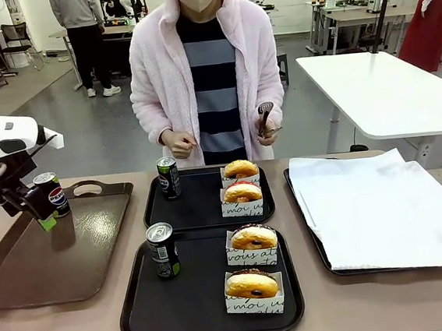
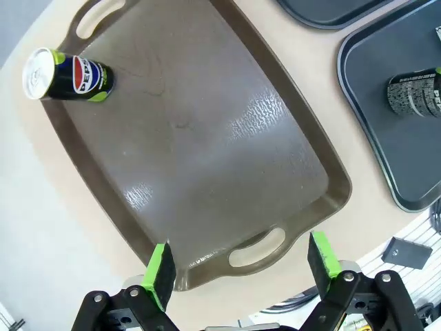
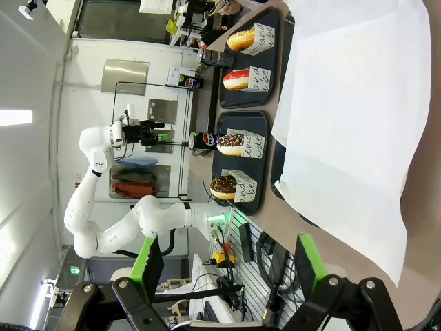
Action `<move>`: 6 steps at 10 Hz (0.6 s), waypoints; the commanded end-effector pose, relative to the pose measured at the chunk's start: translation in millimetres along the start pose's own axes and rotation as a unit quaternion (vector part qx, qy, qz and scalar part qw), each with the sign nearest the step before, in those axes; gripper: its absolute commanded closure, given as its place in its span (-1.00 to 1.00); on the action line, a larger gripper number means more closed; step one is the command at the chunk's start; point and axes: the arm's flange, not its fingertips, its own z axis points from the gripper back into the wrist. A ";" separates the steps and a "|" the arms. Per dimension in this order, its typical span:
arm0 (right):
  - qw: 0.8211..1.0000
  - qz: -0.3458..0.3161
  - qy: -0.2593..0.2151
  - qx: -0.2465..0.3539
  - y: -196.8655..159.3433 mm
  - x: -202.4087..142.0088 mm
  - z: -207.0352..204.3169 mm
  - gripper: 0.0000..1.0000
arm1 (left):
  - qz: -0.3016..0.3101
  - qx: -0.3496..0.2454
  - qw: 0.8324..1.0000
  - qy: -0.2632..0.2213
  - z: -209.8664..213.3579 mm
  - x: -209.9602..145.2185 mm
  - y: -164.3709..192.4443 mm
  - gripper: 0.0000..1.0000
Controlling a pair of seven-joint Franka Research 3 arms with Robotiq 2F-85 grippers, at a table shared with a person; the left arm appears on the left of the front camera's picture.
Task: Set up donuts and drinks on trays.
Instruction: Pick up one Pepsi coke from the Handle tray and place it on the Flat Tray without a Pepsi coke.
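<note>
Four donuts (image 1: 240, 169) and two cans (image 1: 168, 177) are held on two black trays (image 1: 198, 207); a third can (image 1: 51, 194) stands apart. Both claws (image 2: 239, 261) (image 3: 229, 257) are spread open, empty.

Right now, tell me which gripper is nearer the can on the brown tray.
Left. The left gripper hovers open over the brown tray holding that can. The right gripper hangs beyond the white paper, far across the table.
</note>
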 end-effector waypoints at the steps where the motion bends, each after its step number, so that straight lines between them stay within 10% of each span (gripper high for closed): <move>1: 1.000 0.002 0.000 -0.002 -0.1 -1.4 -0.4 -1.00 | 0.004 0.001 1.000 -0.003 2.4 -2.8 2.5 -1.00; 4: 1.000 0.002 0.000 -0.002 -0.1 -1.4 -0.4 -1.00 | 0.063 -0.283 0.950 -0.117 7.7 -30.2 103.9 -1.00; 6: 1.000 0.002 0.000 -0.002 -0.1 -1.4 -0.4 -1.00 | 0.062 -0.444 0.874 -0.188 9.9 -72.9 157.9 -1.00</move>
